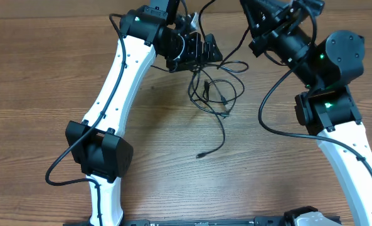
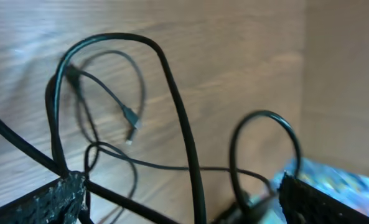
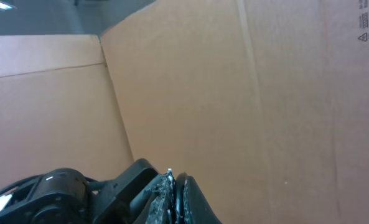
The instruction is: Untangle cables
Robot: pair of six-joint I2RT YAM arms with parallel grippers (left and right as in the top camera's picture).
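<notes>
Small print on the cardboard (image 3: 265, 93) is too tiny to read. Thin black cables (image 1: 214, 88), looped and tangled, hang in the air by the left gripper (image 2: 181, 190), fingers spread; the right gripper (image 3: 173, 186) is pressed together

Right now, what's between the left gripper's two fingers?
The cables: black strands loop through the open left gripper, between its fingers, clear in the left wrist view.
</notes>
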